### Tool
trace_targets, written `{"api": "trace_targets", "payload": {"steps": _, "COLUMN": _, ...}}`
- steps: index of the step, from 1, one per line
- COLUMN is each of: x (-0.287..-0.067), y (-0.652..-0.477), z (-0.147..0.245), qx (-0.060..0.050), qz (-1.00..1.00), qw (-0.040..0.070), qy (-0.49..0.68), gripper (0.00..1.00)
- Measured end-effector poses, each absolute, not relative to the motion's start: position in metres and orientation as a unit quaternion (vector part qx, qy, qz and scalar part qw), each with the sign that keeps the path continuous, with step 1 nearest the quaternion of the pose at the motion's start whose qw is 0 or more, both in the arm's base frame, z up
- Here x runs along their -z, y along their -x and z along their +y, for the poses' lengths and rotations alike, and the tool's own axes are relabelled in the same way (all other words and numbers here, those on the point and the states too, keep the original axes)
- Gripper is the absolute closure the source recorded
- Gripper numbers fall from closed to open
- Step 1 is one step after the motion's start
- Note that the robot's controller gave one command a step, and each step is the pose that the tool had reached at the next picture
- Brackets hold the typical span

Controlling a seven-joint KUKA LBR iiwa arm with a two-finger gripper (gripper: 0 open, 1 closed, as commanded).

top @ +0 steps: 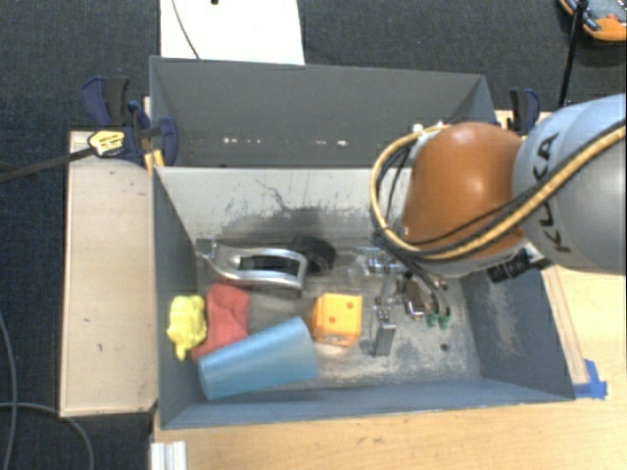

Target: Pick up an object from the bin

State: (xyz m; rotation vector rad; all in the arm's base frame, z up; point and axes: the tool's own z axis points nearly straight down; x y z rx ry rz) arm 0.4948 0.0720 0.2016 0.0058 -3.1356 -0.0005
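My gripper (390, 313) hangs low over the bin floor, right of the middle, under the orange wrist cover. Just to its left lies an orange cube with dark dots (336, 319), close to the gripper but apart from it as far as I can see. A light blue cup (260, 360) lies on its side against the near wall, left of the cube. Behind the cube, a silver metal tool with a dark slot (257, 263) lies next to a small black thing (319, 253).
A red cloth-like lump (228, 315) and a yellow soft thing (186, 323) lie at the left end of the bin floor. The arm reaches in from the right and hides the bin's right rear part. Bare floor shows at the gripper's right.
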Motion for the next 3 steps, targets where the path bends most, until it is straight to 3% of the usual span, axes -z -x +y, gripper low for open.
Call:
{"api": "trace_targets", "payload": {"steps": 1, "x": -0.206, "y": -0.496, "z": 0.072, "qx": 0.0, "qz": -1.0, "qw": -0.001, "qy": -0.001, "gripper": 0.0}}
{"api": "trace_targets", "payload": {"steps": 2, "x": -0.166, "y": -0.498, "z": 0.071, "qx": 0.0, "qz": -0.999, "qw": -0.004, "qy": -0.038, "gripper": 0.0}}
{"api": "trace_targets", "payload": {"steps": 3, "x": -0.111, "y": -0.55, "z": 0.082, "qx": 0.0, "qz": -0.997, "qw": -0.004, "qy": -0.08, "gripper": 0.0}}
